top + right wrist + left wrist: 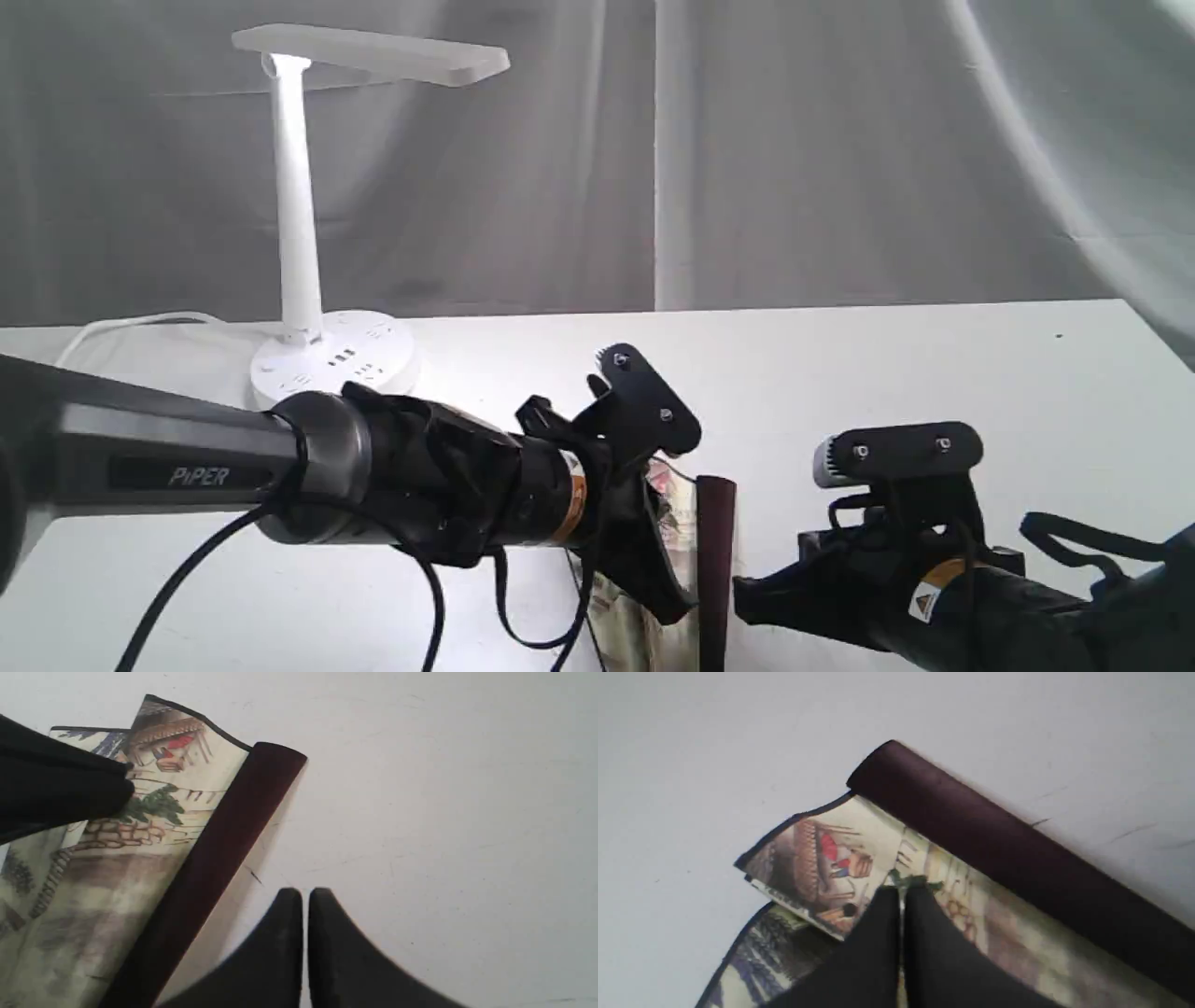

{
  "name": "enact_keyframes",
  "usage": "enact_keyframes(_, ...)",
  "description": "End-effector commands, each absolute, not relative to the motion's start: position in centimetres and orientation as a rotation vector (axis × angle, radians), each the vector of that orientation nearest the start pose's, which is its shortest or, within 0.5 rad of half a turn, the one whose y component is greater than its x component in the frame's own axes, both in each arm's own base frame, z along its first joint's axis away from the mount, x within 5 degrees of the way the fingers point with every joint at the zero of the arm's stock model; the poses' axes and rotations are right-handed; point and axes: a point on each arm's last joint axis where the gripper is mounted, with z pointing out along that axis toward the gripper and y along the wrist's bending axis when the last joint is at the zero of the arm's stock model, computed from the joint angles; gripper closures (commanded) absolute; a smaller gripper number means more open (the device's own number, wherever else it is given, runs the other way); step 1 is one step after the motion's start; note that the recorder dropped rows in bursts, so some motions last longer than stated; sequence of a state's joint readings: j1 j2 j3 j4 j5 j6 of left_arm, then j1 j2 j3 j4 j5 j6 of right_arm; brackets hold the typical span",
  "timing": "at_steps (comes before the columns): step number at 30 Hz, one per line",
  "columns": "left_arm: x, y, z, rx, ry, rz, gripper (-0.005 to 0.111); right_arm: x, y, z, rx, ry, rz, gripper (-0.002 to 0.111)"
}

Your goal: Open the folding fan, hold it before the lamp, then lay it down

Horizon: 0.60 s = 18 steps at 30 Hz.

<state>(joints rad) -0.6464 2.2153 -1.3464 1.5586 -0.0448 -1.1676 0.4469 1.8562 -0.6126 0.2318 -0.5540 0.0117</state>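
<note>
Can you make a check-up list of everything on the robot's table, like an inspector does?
Surface: white table, faintly scuffed.
Job's things: folding fan partly open, painted side showing; lamp upright at the back left, seems lit.
Clutter: nothing seen.
Grippers: left gripper shut, empty, over the fan's paper; right gripper shut, empty, over bare table beside the fan's maroon guard.
Cables: white lamp cord lies on the table; black cables dangle loose.
Surroundings: pale curtain behind.
</note>
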Motion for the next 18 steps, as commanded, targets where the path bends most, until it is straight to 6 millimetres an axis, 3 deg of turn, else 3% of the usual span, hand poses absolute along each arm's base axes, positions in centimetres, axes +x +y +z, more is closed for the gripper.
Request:
enact_keyframes(1,36.7,-27.8,10.5,1.129,2.053,-0.124,0.107,28.6,12.2,11.0,-0.192,2.174,0.236,0.106)
enact_keyframes(10,36.6,-27.9,10.2,1.068,2.096,-0.177,0.107,28.6,12.2,11.0,-0.191,2.179,0.237,0.106)
enact_keyframes(18,36.5,-27.7,7.0,1.098,2.158,-0.156,0.107,28.6,12.3,10.8,-0.132,2.228,0.263,0.104)
